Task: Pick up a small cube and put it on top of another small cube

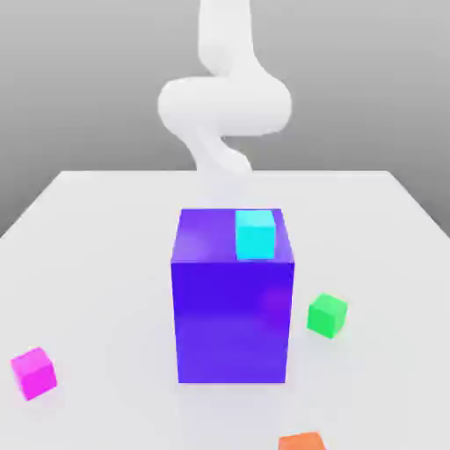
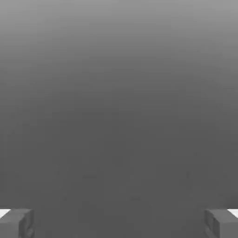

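Note:
The small magenta-pink cube (image 1: 33, 373) rests on the white table (image 1: 97, 237) near the front, at the exterior view's left. The small green cube (image 1: 327, 315) sits on the table at the exterior view's right, just beside the big block. My white arm (image 1: 224, 105) rises at the back of the table, behind the block and far from both cubes. In the hand view my gripper (image 2: 119, 224) is open, its grey fingertips (image 2: 17, 223) set wide apart with nothing between them, facing a plain grey background.
A big blue-violet block (image 1: 233, 299) stands in the middle of the table, between the two cubes. A small cyan cube (image 1: 256, 234) sits on its top. A small orange cube (image 1: 301, 442) lies at the front edge of the exterior view.

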`<state>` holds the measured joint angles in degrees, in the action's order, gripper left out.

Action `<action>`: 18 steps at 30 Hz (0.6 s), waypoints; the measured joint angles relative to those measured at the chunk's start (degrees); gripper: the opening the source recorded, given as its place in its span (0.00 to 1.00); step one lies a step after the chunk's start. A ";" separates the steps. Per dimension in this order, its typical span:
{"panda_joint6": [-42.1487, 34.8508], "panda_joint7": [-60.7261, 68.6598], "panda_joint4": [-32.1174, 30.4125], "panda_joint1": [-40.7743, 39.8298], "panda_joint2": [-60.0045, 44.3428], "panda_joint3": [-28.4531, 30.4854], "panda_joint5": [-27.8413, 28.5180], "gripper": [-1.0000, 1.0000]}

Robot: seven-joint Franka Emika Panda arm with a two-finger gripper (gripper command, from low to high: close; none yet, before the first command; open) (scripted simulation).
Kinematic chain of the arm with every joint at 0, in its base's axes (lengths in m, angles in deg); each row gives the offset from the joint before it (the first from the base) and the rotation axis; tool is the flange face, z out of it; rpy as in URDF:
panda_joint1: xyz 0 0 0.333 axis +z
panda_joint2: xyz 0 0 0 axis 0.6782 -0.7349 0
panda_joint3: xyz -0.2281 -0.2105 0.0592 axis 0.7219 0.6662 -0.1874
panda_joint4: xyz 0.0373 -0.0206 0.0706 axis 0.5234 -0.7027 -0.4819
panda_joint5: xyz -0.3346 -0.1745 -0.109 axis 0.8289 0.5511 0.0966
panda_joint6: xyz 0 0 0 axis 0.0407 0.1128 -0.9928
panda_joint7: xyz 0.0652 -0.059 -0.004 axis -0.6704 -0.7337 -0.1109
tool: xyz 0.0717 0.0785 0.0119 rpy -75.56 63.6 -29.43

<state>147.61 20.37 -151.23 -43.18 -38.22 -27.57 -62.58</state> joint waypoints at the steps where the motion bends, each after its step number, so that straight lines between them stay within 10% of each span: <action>1: 0.82 2.02 -0.33 -0.22 -2.08 0.86 1.01 0.50; 18: 14.17 43.97 -5.66 -2.93 -34.84 19.65 2.75 0.50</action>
<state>161.78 64.34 -156.89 -46.11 -73.06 -7.92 -59.83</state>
